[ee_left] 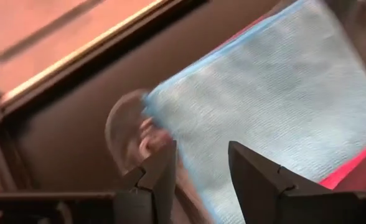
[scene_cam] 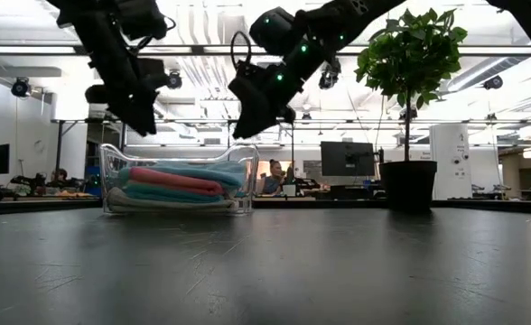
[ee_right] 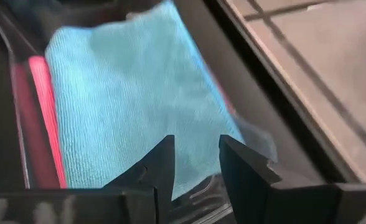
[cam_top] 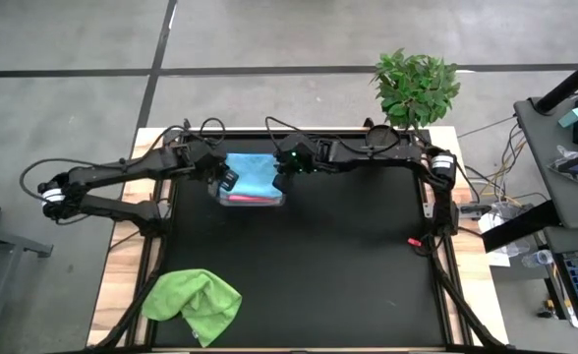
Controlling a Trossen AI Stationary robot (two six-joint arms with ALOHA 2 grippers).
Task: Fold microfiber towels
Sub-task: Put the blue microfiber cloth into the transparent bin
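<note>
Black-topped table (cam_top: 368,265) with pale wood edges carries a clear plastic tub (cam_top: 251,198) of folded towels at its far middle, a crumpled lime green towel (cam_top: 193,303) at the near left corner, and a potted plant (cam_top: 416,87) at the far right corner.

Folded towels (scene_cam: 177,187) under the top blue one (cam_top: 251,174) mostly hidden inside the clear tub (scene_cam: 245,171); only coloured edges visible. Lime green towel (cam_top: 193,303) just above the high view's bottom edge.
</note>
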